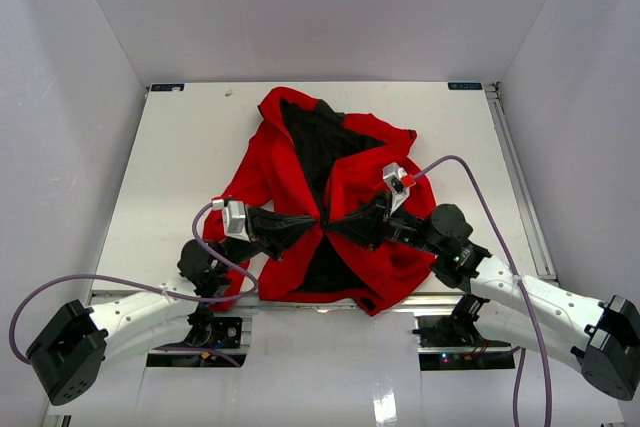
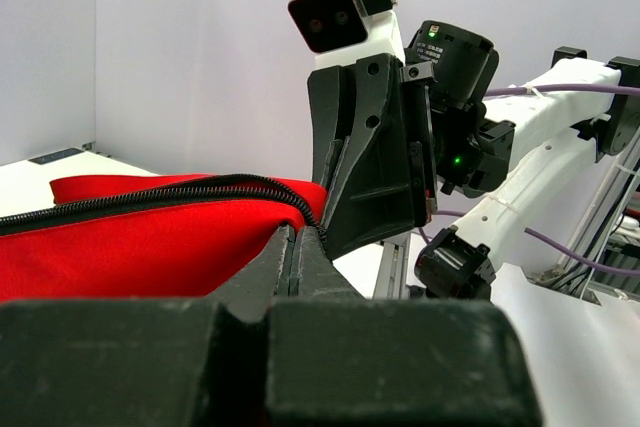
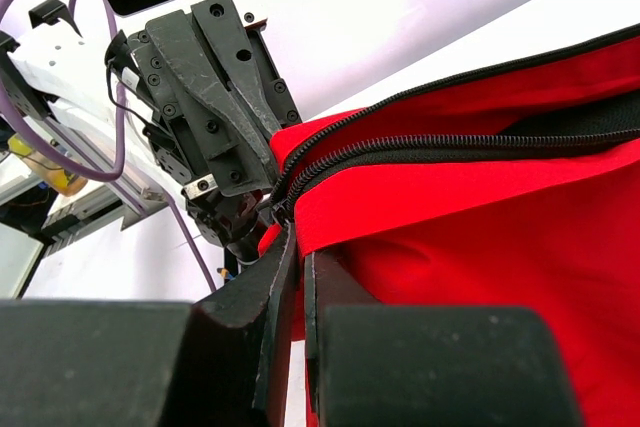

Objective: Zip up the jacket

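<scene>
White panel walls [image 1: 90, 37] close in three sides of a white bench [image 1: 180, 167]. The jacket [image 1: 275, 172], bright red, lies spread on the middle of the bench. Its collar end points toward the far wall, and its hem reaches the near edge between the two arm bases. Its front lies open at the top, baring the black lining [image 1: 315, 142], and a smaller wedge of black shows again near the hem. Between those two openings the front edges are drawn in to a single point.

Both white arms reach in over the lower half of the garment and meet tip to tip at that point. The left arm [image 1: 150, 312] comes from the left base and the right arm [image 1: 530, 297] from the right base. A purple cable [image 1: 470, 172] loops off each arm.

The left fingers [image 1: 306, 227] are pressed together and pinch the jacket at the edge of its front. In the left wrist view the red cloth rises in a ridge up to their tips [image 2: 300, 242]. The right fingers [image 1: 347, 222] are pressed together as well, gripping the jacket's opposite edge, and stand upright just past the left tips in the left wrist view.

The dark zipper [image 3: 420, 142] shows as two toothed tracks, apart over the cloth, that converge where the two sets of tips meet. I cannot tell whether a slider sits there.
</scene>
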